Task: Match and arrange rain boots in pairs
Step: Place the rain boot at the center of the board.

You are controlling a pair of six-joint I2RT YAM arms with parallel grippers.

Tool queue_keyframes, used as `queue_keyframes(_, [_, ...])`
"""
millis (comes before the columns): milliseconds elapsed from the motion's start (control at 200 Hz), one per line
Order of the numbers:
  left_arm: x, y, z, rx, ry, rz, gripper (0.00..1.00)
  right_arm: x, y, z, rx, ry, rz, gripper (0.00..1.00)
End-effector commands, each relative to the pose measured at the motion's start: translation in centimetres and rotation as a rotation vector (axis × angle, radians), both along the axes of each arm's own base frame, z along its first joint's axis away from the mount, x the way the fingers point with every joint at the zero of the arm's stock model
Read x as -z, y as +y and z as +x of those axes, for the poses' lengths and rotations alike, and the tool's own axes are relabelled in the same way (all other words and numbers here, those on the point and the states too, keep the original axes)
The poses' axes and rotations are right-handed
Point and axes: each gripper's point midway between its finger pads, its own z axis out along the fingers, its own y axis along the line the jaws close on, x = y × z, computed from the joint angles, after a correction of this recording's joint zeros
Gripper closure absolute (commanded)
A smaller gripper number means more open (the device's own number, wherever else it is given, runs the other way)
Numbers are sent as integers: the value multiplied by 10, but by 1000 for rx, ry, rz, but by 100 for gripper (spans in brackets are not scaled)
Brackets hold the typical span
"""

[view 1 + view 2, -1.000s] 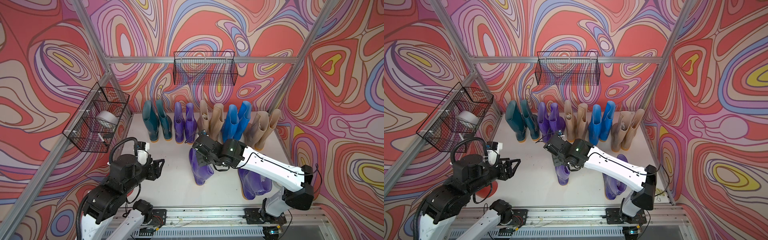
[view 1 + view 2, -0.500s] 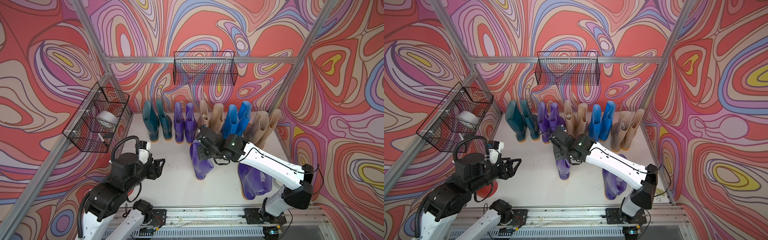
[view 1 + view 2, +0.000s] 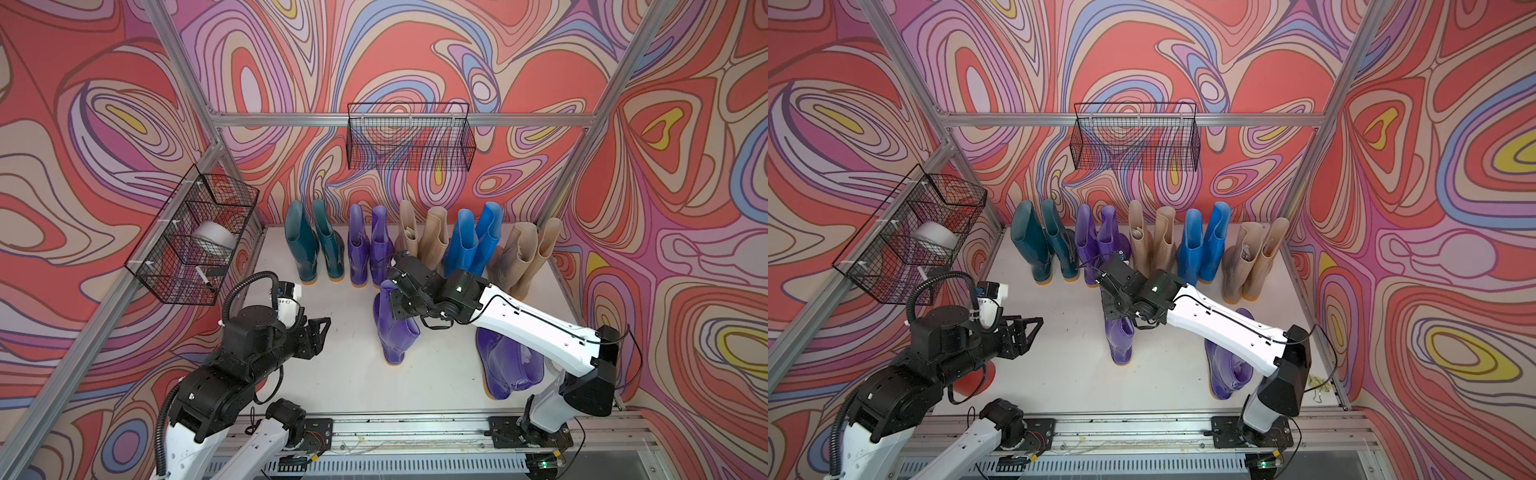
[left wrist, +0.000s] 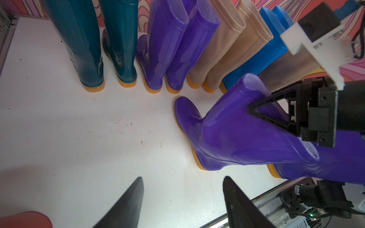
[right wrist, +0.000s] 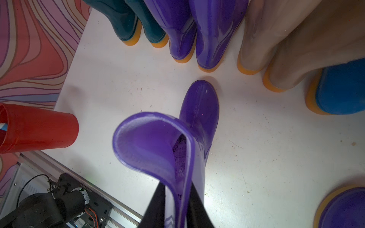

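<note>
There's the right gripper (image 5: pixel 176 186) letting go of the cuff of the upright purple boot (image 5: pixel 199 102) near the row of boots (image 3: pixel 432 237), while the left gripper (image 4: pixel 182 177) hovers spread wide and empty.

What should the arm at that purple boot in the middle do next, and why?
Probably open its jaws fully and lift clear. They straddle the cuff of the purple boot, which stands on its own sole on the table, and the other loose purple boot, likely its mate, waits by that arm's base.

the right gripper (image 5: pixel 177 194) opens around the shaft rim of an upright purple rain boot (image 5: pixel 199 104), whose toe points at the orange-soled boot row (image 5: pixel 213 39); a red cup (image 5: pixel 39 128) stands upright nearby.
</note>
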Motion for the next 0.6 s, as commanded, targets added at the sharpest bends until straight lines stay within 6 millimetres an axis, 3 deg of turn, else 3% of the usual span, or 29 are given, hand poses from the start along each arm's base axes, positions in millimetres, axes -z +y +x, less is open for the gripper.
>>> queue_keyframes(0, [-6, -2, -2, 12, -4, -8, 34, -17, 1, 5, 5, -36, 33, 71])
queue_keyframes(416, [-8, -8, 5, 25, -3, -17, 34, -64, -25, -5, 17, -93, 58, 63])
queue_keyframes(596, [-11, -8, 7, 25, -10, -14, 34, -86, -83, -21, 113, -118, -11, 61])
